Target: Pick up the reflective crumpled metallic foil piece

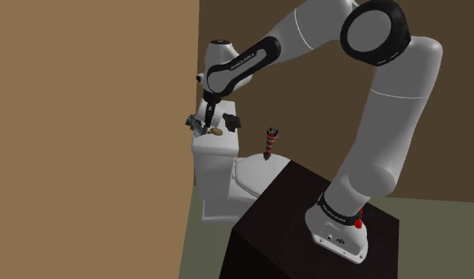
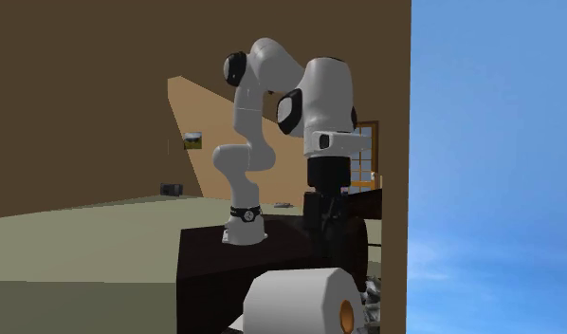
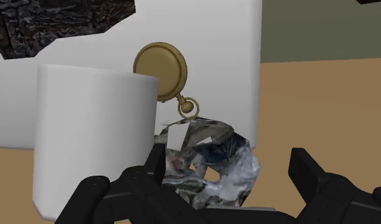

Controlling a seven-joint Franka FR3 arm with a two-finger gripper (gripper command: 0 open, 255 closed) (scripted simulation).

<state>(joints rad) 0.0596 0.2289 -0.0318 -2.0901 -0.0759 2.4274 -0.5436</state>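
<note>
Foil location: Your target, the crumpled foil piece [image 3: 211,167], appears to rest on top of the white toilet tank [image 1: 215,150]. It is at the tank's 9 o'clock edge in the shoulder view, close to the brown wall [image 1: 93,119].
Neighbours: In the shoulder view, a brass pocket watch [image 1: 215,131] lies at about 3 o'clock of the foil. A dark lump [image 1: 230,121] sits at 2 o'clock of the watch. The wrist view shows a white roll [image 3: 87,140] just beside the foil.
Gripper: Your gripper [image 3: 230,168] is spread, with one finger on either side of the foil. The finger on the roll's side sits close against the foil's edge, and you cannot tell whether it touches. The other finger stands clear, with a visible gap.
Done: The reach and line-up look complete. The hand is low at the tank top and the foil is between the fingers.
Left: You have not yet closed on the foil or lifted it. Nothing is held.
Next move: Close gently, since crumpled foil will likely crush and could slip if pinched off-centre.
Risk: The watch's ring lies near the foil and the roll crowds one finger, so either could be nudged.
Elsewhere: A red-striped tool [image 1: 271,143] stands at 3 o'clock of the tank, well apart.
</note>
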